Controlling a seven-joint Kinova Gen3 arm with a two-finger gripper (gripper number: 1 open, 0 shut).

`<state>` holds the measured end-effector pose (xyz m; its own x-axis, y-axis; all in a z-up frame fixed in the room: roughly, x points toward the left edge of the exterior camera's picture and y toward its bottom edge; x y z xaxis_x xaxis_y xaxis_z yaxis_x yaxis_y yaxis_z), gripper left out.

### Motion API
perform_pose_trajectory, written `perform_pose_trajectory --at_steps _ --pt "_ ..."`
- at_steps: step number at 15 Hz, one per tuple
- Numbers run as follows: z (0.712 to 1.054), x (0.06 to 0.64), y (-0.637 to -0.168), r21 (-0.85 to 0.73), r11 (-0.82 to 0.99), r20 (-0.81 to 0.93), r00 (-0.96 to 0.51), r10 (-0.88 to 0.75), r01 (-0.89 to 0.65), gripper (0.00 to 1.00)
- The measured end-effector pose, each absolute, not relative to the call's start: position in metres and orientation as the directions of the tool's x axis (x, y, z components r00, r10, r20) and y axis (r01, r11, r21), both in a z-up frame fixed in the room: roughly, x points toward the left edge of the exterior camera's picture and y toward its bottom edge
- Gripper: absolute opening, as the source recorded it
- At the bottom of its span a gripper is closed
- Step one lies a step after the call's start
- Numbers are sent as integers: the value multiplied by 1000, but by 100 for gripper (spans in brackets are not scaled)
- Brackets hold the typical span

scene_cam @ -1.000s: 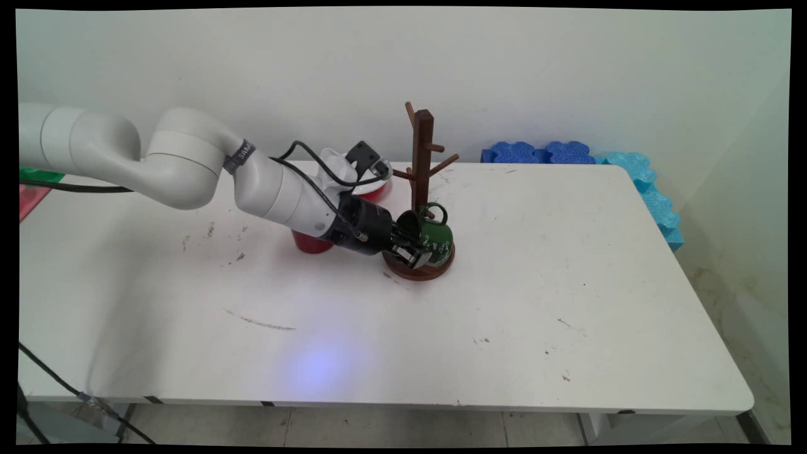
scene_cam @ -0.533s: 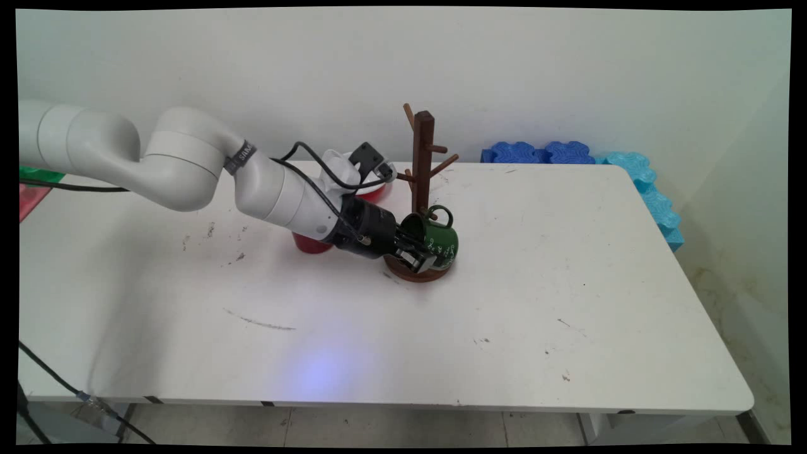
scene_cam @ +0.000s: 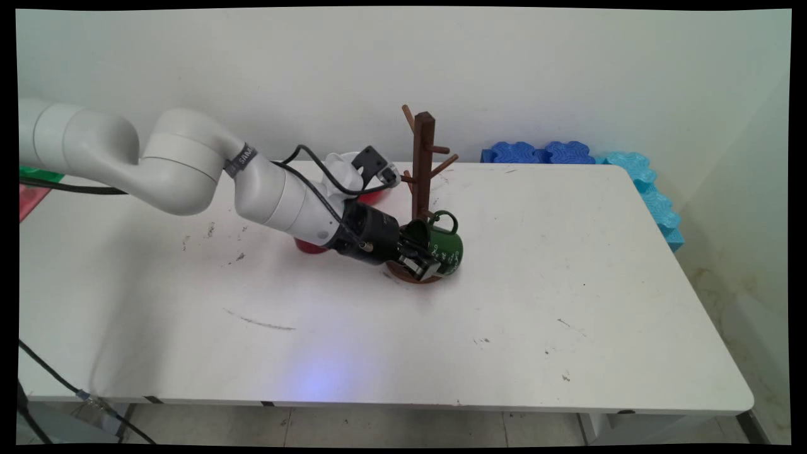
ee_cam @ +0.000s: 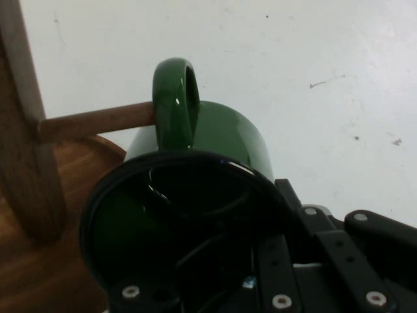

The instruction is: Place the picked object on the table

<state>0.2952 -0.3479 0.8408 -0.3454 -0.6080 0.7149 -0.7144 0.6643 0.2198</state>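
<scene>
My gripper is shut on the rim of a dark green mug, which lies tilted on its side with the handle up. One finger is inside the mug and the other outside. The mug hangs just over the round base of a brown wooden mug tree, to the right of its post. In the hand view the mug fills the middle and its handle meets the tip of a low peg. I cannot tell whether the peg passes through the handle.
A red cup stands left of the tree, partly behind my arm. A red dish holding something white sits behind the hand. Blue foam blocks and lighter cyan ones line the table's far right corner and edge.
My gripper has carried the mug a little to the right and toward the front, from in front of the post to its right side. The handle now lies by the low peg.
</scene>
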Motion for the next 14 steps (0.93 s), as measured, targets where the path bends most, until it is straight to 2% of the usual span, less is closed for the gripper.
perform_pose_trajectory --at_steps 14 --pt "849 286 -325 201 716 703 -411 -581 -668 0"
